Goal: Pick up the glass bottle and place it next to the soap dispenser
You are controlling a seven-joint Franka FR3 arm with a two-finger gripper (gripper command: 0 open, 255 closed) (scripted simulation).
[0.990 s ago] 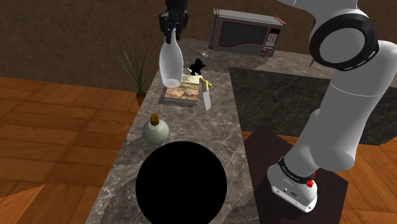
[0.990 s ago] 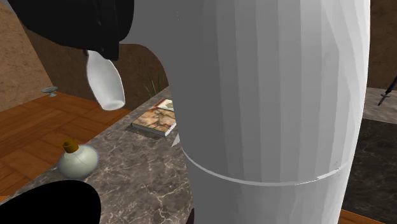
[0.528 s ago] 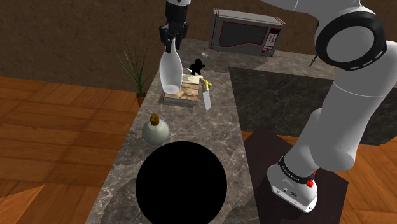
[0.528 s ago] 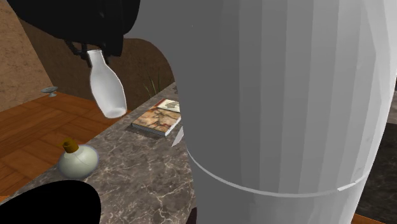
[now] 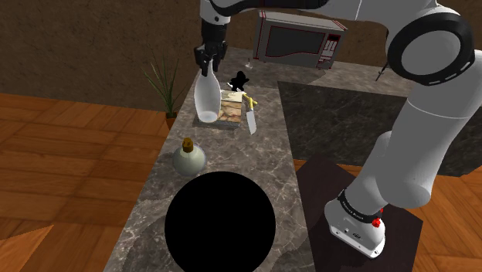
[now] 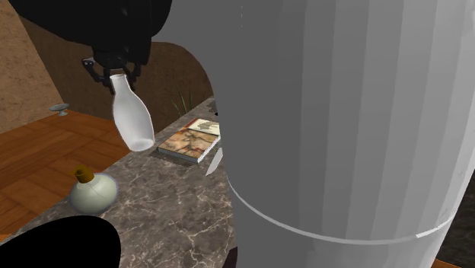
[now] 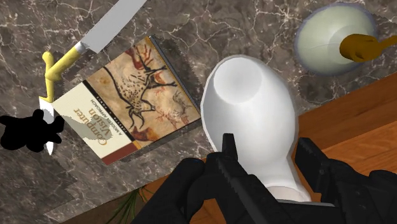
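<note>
Wrist view: the black gripper (image 7: 266,167) is clamped on the neck of the white bottle (image 7: 248,105), one finger on either side. The bottle hangs base-down over the marble counter's (image 7: 254,32) edge, where stone meets wood floor (image 7: 356,140). Beyond its base lies a book (image 7: 127,102) whose cover reads "Computer Vision", with a yellow-handled knife (image 7: 95,35) just beside it. The soap dispenser (image 7: 324,41), round and pale with a tan top, stands apart from the bottle along the same edge. In the shoulder view, bare marble separates dispenser and book, and a microwave (image 5: 297,39) stands farthest back.
</note>
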